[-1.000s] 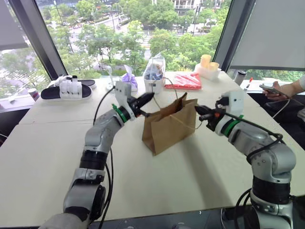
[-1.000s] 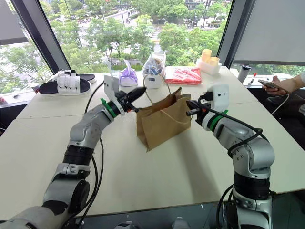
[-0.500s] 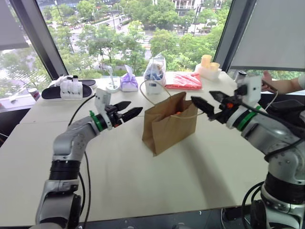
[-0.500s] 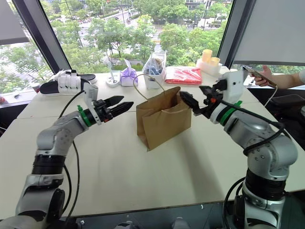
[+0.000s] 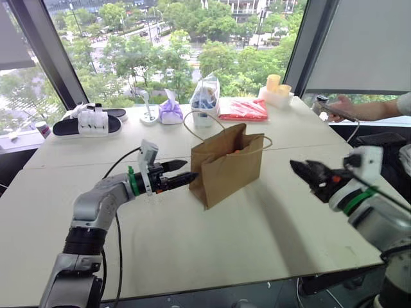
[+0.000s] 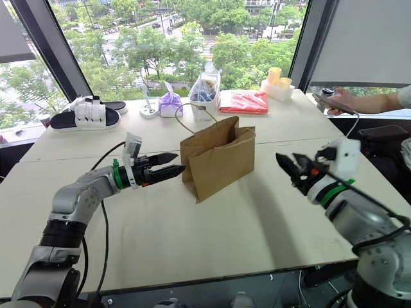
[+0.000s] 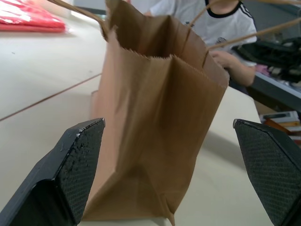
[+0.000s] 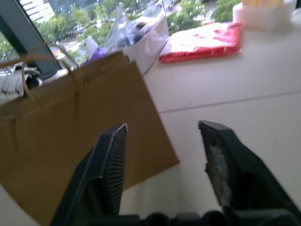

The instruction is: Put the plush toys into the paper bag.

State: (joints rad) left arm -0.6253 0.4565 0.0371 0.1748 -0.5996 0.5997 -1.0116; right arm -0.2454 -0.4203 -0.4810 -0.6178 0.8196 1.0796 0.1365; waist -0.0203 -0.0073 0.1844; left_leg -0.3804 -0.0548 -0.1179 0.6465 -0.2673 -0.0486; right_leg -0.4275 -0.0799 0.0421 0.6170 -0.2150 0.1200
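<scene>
Standing tall on the bench (image 5: pixel 270 218), the paper bag (image 5: pixel 226 164) could tip if the spread, empty left pincer (image 5: pixel 182 174) beside it bumped it, while the right pincer (image 5: pixel 309 173) stayed apart, its fingers parted and empty.

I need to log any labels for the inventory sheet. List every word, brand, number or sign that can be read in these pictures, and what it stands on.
No text can be read.
paper bag: plain brown, no print on the sides that show.
red packet: any print too small to read.
purple tissue pack: any print too small to read.
clear plastic bag: contents too small to read.
</scene>
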